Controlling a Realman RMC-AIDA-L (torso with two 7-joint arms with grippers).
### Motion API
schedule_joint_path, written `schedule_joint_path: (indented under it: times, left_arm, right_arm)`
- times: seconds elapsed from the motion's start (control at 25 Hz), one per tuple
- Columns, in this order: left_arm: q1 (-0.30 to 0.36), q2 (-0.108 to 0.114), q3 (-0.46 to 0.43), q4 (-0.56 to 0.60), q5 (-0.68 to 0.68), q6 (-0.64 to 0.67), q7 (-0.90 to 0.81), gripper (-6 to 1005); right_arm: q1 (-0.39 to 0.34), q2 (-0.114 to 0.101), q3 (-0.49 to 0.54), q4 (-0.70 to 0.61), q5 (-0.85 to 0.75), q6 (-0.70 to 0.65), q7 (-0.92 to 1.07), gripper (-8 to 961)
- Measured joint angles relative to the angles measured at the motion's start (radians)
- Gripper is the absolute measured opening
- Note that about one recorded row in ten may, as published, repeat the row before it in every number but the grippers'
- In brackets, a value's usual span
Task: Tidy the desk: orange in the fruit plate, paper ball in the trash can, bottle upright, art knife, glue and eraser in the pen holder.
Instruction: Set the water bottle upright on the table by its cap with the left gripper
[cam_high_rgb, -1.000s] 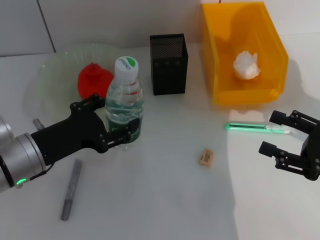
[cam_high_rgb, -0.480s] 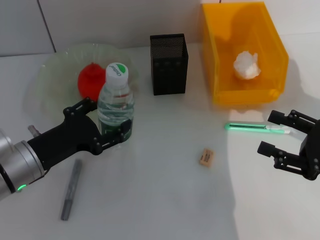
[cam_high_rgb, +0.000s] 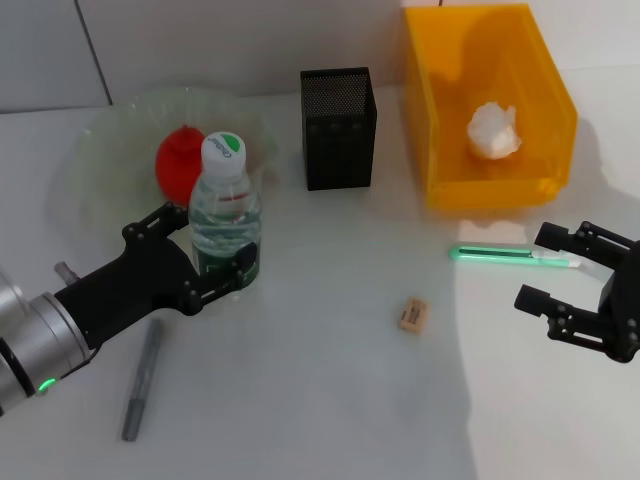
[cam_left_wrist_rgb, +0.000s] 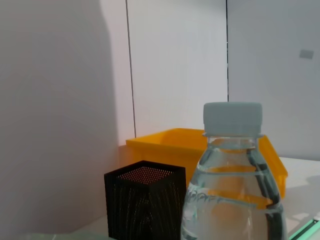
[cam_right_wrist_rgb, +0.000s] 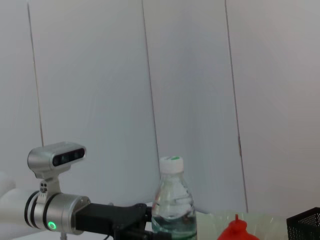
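The bottle (cam_high_rgb: 225, 210) is held upright above the desk just in front of the fruit plate (cam_high_rgb: 100, 140). My left gripper (cam_high_rgb: 212, 242) is shut on the bottle low on its body. The orange (cam_high_rgb: 180, 160) lies in the plate. The paper ball (cam_high_rgb: 493, 130) lies in the trash can (cam_high_rgb: 440, 120). The pen holder (cam_high_rgb: 338, 128) stands between plate and can. The eraser (cam_high_rgb: 412, 314) lies on the desk at centre right. My right gripper (cam_high_rgb: 535, 266) is open and empty, just in front of a thin green stick-shaped tool (cam_high_rgb: 510, 255).
A grey stick-shaped tool (cam_high_rgb: 143, 378) lies near the front left, beside my left arm. The left wrist view shows the bottle (cam_left_wrist_rgb: 232, 190) close up, with the pen holder (cam_left_wrist_rgb: 145, 205) and trash can (cam_left_wrist_rgb: 200, 145) behind it.
My left gripper has carried the upright bottle to the left and down, closer to the fruit plate. The right arm has not moved.
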Motion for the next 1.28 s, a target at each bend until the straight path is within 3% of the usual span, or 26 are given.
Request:
schedule_joint_path:
  times: [0.24,0.68,1.28]
  left_arm:
    - [-0.034,0.0,0.0,-0.071,-0.015,0.0,0.046,784]
    - [-0.045,-0.003,-0.052,-0.137,-0.016,0.005,0.065,784]
    - [-0.048,-0.004,-0.046,-0.195,-0.095,0.039,0.11,794]
  right_arm:
    - [-0.001,0.0,-0.001,0.0,-0.001,-0.003,0.0,756]
    - [0.0,0.001,-0.022,0.009,-0.001,-0.004,0.0,755]
    - [-0.005,0.002,-0.024,0.012,-0.001,-0.006,0.0,755]
